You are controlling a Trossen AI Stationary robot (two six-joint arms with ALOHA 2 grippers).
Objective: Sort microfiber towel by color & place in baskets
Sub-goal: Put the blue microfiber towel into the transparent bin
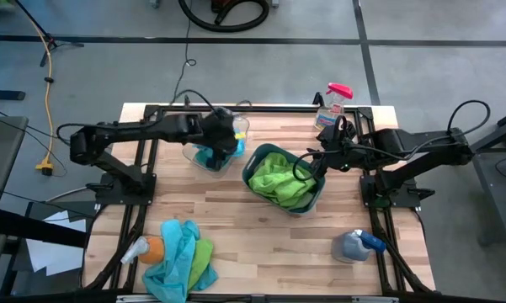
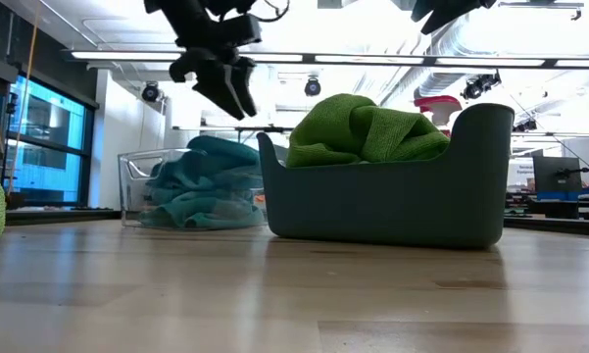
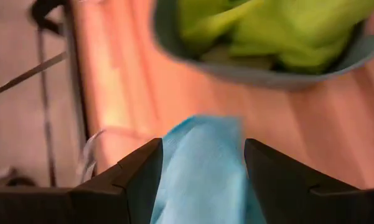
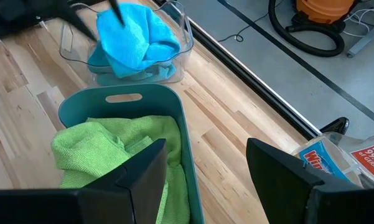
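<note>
At the centre of the high view, a dark teal-grey basket (image 1: 311, 200) holds lime green towels (image 1: 275, 175). Up and left of it, a clear see-through basket (image 1: 238, 128) holds turquoise blue towels (image 1: 210, 156). At the lower left of the frame lies a heap of turquoise cloths (image 1: 175, 257) with a lime green cloth (image 1: 204, 265) at its right edge and an orange patch (image 1: 152, 248) at its left. The table (image 1: 236, 210) is pale wood in light and darker strips, inside a black metal frame (image 1: 143, 168). At the upper right stands a spray bottle with a pink top (image 1: 338, 91); at the lower right lies a grey bottle with a blue top (image 1: 358, 244). Both arms are dark.
</note>
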